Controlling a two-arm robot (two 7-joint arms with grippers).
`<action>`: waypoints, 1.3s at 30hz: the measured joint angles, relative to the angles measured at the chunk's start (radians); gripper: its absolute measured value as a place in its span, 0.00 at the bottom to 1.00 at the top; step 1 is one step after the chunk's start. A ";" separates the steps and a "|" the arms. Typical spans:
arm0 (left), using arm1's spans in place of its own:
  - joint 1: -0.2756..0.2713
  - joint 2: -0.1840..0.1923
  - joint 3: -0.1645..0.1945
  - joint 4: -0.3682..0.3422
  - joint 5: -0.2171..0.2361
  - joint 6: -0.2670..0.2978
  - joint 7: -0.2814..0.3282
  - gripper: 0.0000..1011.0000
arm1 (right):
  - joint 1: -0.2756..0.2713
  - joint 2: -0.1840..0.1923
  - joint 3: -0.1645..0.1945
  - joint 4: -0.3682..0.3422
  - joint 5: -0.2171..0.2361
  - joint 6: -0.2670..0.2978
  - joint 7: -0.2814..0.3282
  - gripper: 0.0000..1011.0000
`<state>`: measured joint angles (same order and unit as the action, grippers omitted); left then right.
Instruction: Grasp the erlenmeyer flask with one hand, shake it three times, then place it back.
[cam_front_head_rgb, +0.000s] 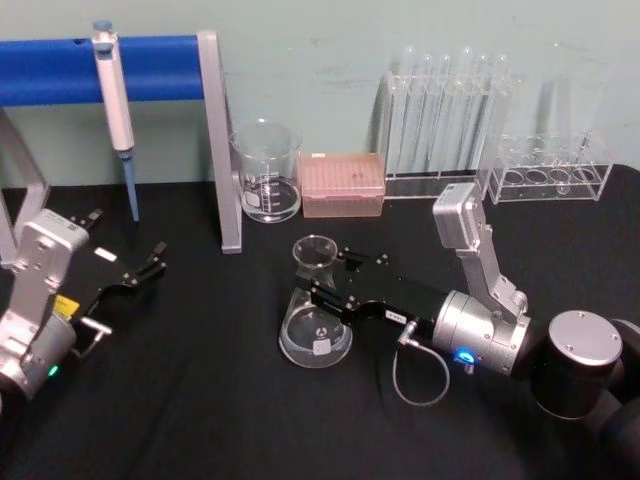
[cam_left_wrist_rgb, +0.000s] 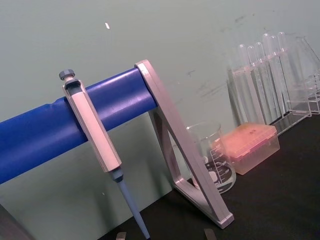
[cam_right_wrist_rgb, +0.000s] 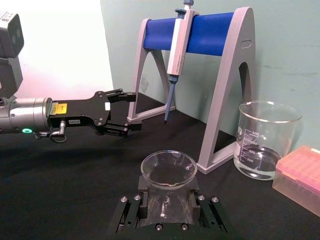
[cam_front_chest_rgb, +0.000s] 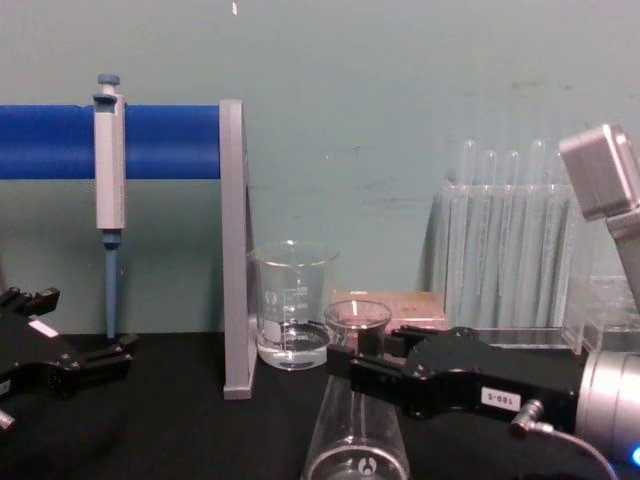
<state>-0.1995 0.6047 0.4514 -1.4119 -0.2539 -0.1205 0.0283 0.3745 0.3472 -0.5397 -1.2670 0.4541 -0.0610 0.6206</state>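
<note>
Clear-glass erlenmeyer flask stands upright at centre front of the black table, long axis vertical. The right gripper reaches in level from the right, fingers clamped on its neck. The left gripper idles well apart, fingers spread.

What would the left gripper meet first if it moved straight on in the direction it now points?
Probably the grey frame of the pipette stand, partway up: the open left gripper points roughly level towards it. The pipette hangs aside and higher, though depth is unclear.
</note>
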 joint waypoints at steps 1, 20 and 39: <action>0.000 0.000 0.000 0.000 0.000 0.000 0.000 0.99 | 0.000 0.000 0.000 0.000 0.000 0.000 0.000 0.44; 0.000 0.000 0.000 0.000 0.000 0.000 0.000 0.99 | 0.000 0.000 0.000 0.001 -0.001 0.000 0.000 0.90; 0.000 0.000 0.000 0.000 0.000 0.000 0.000 0.99 | 0.000 0.000 0.000 0.000 -0.001 0.000 0.000 0.99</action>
<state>-0.1995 0.6047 0.4514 -1.4120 -0.2539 -0.1205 0.0283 0.3745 0.3472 -0.5399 -1.2666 0.4531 -0.0610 0.6208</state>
